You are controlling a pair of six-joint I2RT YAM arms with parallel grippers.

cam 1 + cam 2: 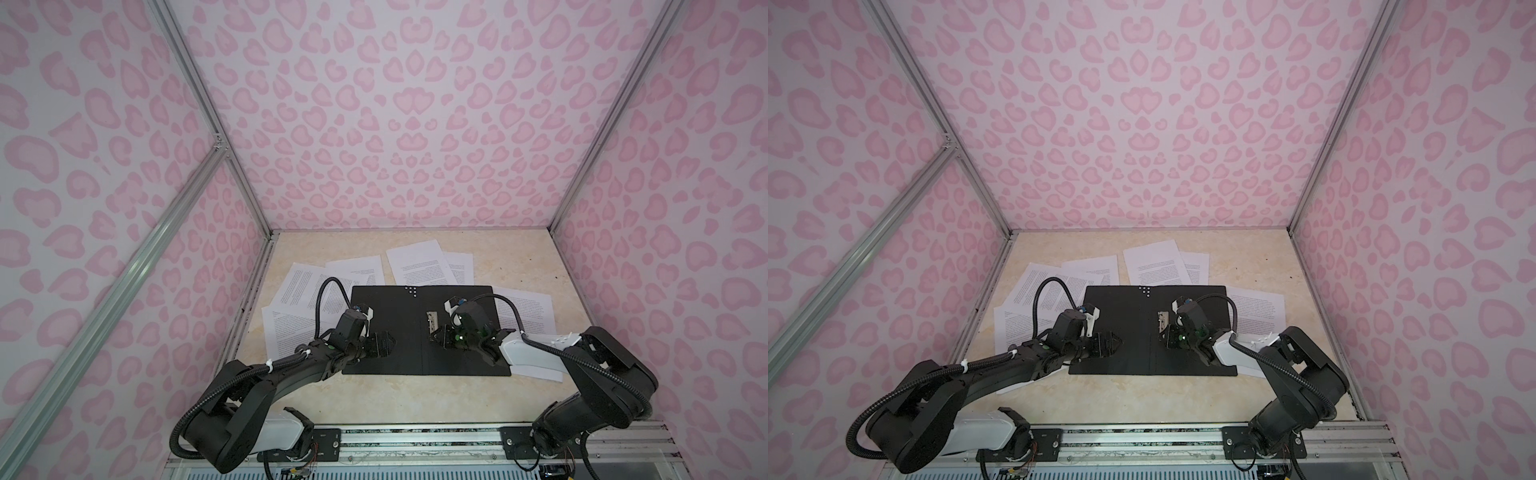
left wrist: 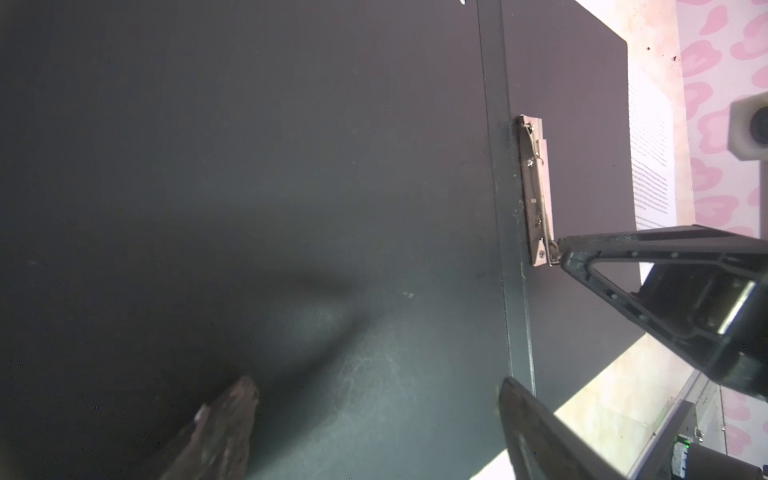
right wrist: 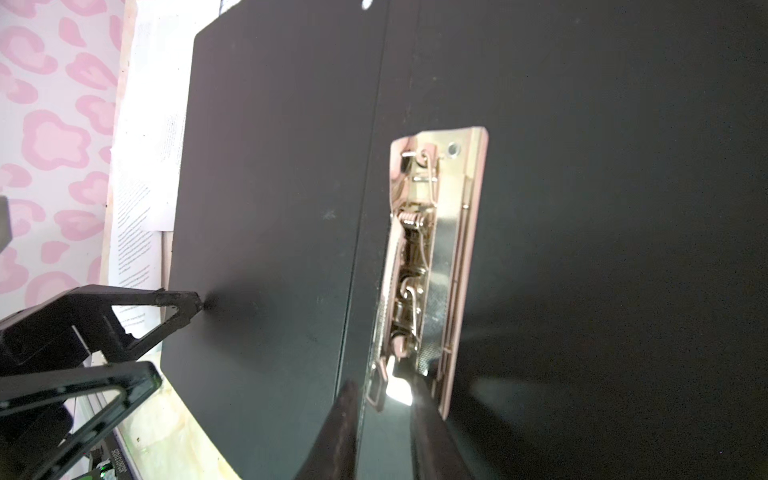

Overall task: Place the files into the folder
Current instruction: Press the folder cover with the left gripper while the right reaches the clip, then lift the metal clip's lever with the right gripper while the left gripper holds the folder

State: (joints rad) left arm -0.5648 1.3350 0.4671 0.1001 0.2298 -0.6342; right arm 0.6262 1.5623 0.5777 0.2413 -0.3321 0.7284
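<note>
Nearest to us a metal rail borders the beige bench. On it the folder lies open and flat. The left gripper rests on its left page, jaws wide apart. The right gripper stands narrow around the clip; whether it clamps we cannot tell. The files lie scattered around the folder, mostly behind it. Farther back stand pink spotted walls.

The black folder lies open and flat on the table, its metal clip by the spine. White printed sheets lie scattered around it, some tucked under its edges.
</note>
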